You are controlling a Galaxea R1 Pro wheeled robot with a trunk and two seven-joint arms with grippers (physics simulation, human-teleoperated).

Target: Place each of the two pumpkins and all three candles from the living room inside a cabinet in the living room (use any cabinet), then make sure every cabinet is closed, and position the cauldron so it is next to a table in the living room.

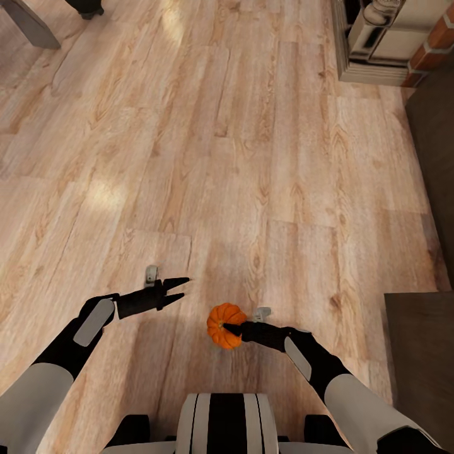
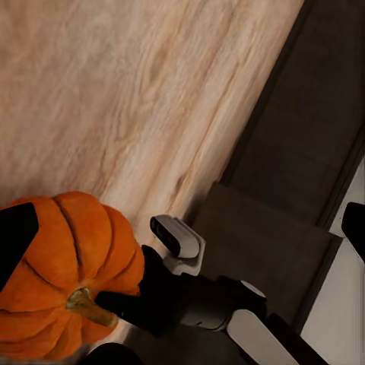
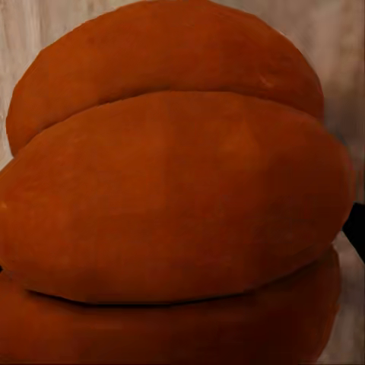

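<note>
Over pale wood-plank floor (image 1: pixel 252 157), right pincer (image 1: pixel 228 328) grips a pumpkin (image 1: pixel 222 321) — left pincer (image 1: pixel 181 289) parted, empty.

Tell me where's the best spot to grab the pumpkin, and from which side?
Probably around its round ribbed middle, coming in from the side, though the right gripper has a jaw on top by the stem now. The pumpkin is wide and rounded, so fingers can pinch across the body. Its stem looks short and thin, likely a poorer place to hold.

Pale grey arms with black forearms, grey oval panels, black pointed jaws, black-and-white striped trunk
</note>
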